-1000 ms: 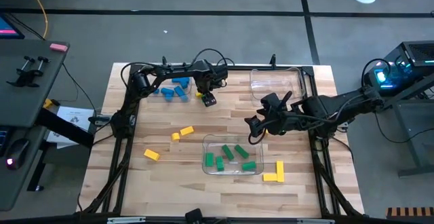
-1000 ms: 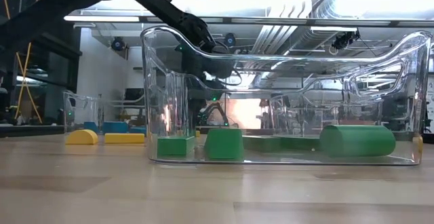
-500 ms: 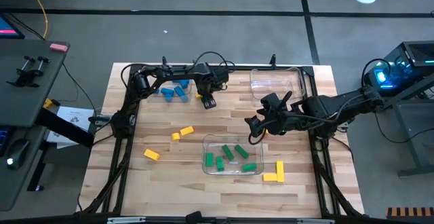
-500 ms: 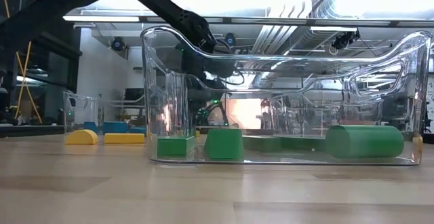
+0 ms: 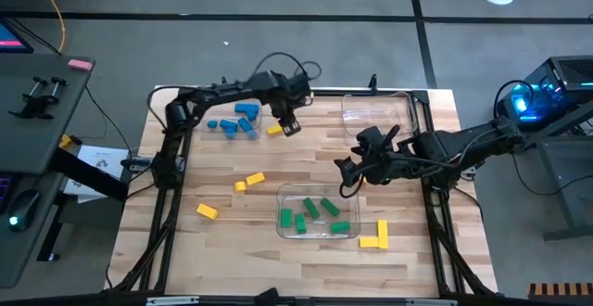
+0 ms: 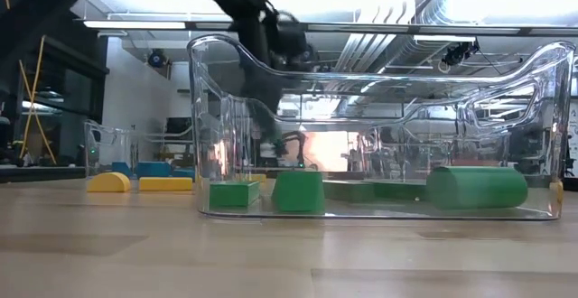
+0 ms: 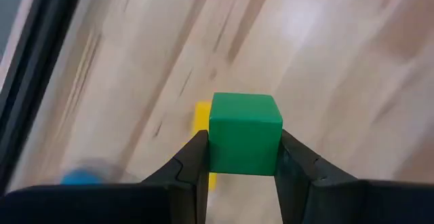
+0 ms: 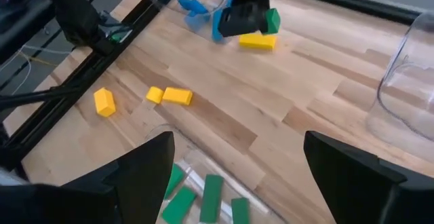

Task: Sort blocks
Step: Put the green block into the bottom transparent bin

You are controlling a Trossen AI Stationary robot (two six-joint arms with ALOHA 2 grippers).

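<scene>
Near the table's far edge, the left gripper (image 7: 243,173) pinches a green cube (image 7: 244,134) aloft; next comes carrying it to the green tray (image 5: 347,235). Right gripper (image 5: 345,170) waits agape mid-table.

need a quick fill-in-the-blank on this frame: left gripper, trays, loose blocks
1. The left gripper is shut on a small ____ cube.
2. The clear plastic tray at the table's front holds only ____ blocks.
3. The blue blocks lie in a tray at the table's far ____ corner.
4. The right gripper holds ____.

Missing: green; green; left; nothing
</scene>
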